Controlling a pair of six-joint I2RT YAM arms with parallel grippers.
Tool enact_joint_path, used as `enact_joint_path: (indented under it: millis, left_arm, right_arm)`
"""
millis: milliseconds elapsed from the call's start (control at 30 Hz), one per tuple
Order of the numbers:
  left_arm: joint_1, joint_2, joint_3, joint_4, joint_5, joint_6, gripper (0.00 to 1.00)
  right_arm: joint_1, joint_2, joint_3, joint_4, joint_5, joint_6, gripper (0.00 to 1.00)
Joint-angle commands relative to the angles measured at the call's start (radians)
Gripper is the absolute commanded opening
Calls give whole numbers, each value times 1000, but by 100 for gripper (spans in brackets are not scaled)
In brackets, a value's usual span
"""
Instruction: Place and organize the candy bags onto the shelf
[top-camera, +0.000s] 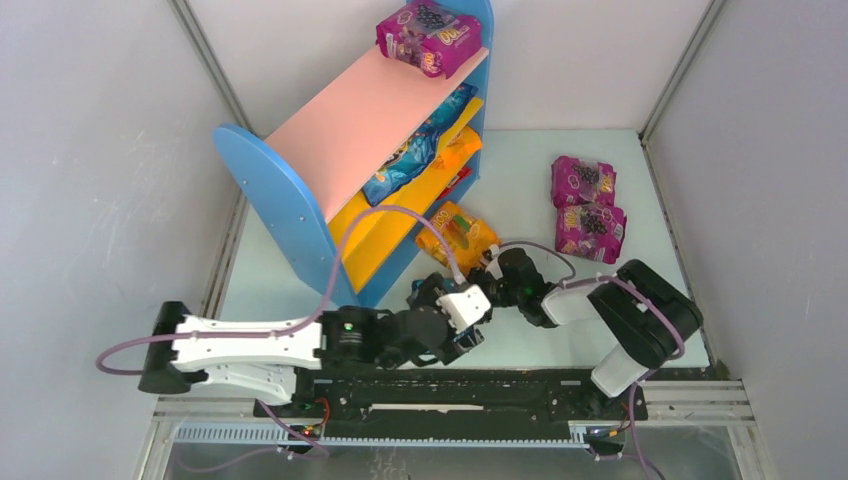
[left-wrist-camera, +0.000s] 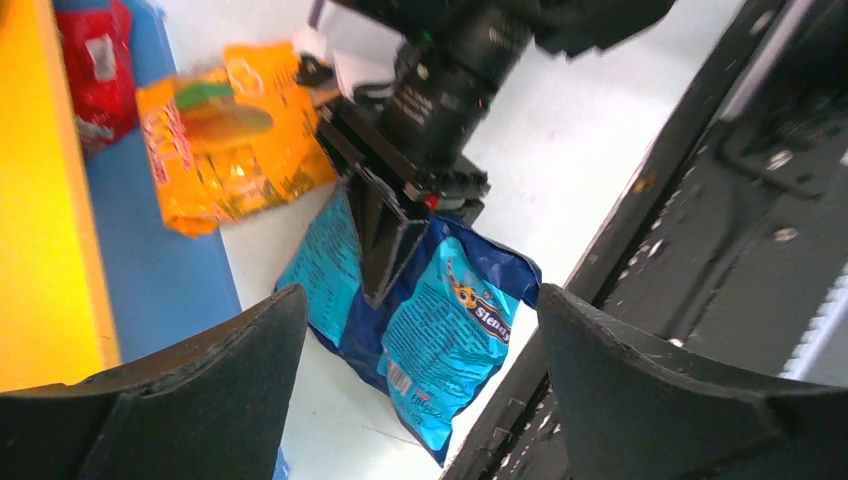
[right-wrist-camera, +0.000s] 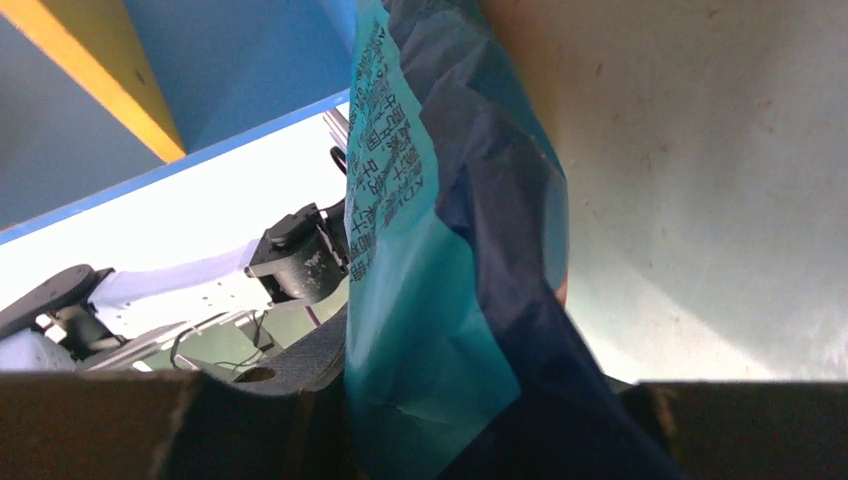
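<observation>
Blue bag (left-wrist-camera: 440, 335) pinched in right gripper (left-wrist-camera: 385, 258) — left gripper (left-wrist-camera: 420, 300) spread, just beside.

On the pale table (top-camera: 520, 190): shelf (top-camera: 270, 195) standing back left, orange bag (top-camera: 458, 238) lying at its front foot, purple bag (top-camera: 583, 182) just beside a second purple bag (top-camera: 590, 230) at right. On the shelf's pink top board: third purple bag (top-camera: 430, 35), far end. On the yellow board below: blue bag (top-camera: 415, 155), second orange bag (top-camera: 462, 150).

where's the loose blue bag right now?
Left wrist view, centre: blue bag at the table's near edge, pinched by the right hand, just below the orange bag.
</observation>
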Motion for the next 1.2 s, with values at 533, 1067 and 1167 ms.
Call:
enact_joint_path:
  millis: [533,1067,1167]
  left_arm:
    - [-2,-264,562,-9,-262,360,95]
    - [-3,-329,512,149,-445,532,95]
    - [-2,-345,489,164,-448,537,95]
  right_arm:
    - [-49,-599,224,-243,-28,-120,18]
    - [12,-401,515,9,115,159,14]
    - [23,-360,551,26,157,187,14]
